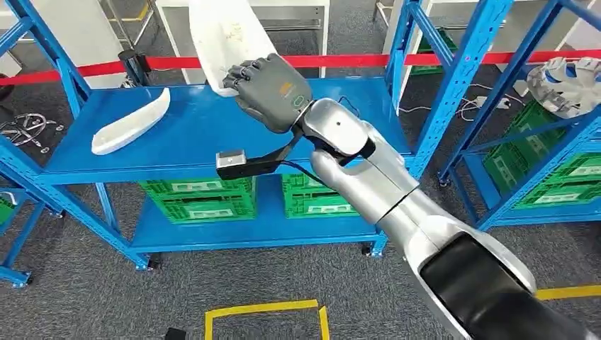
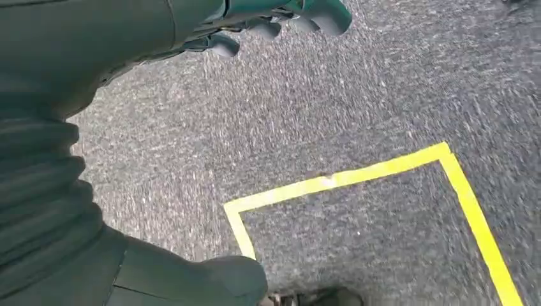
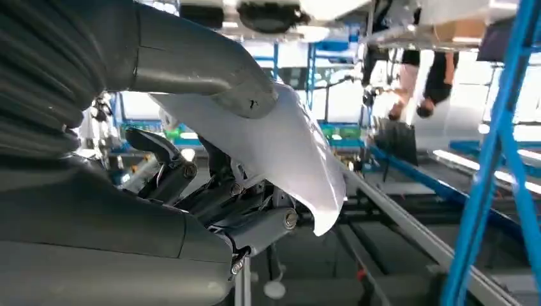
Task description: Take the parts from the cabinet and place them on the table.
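My right hand [image 1: 268, 88] grips a long white curved plastic part [image 1: 223, 32] by its lower end and holds it upright above the blue shelf [image 1: 205, 127]. In the right wrist view the thumb [image 3: 191, 60] lies over that white part [image 3: 287, 153], with the fingers under it. A second white part [image 1: 132, 122] lies flat on the left of the same shelf. My left hand [image 2: 268, 22] hangs over grey carpet, its fingers curled and holding nothing.
Green crates [image 1: 198, 200] stand on the lower shelf. Blue rack posts [image 1: 453, 85] rise on the right, with a silver round part [image 1: 573, 83] on the neighbouring rack. Yellow tape [image 1: 262, 312] marks the carpet. A red barrier band [image 1: 106, 67] runs behind. People [image 3: 421, 83] stand far off.
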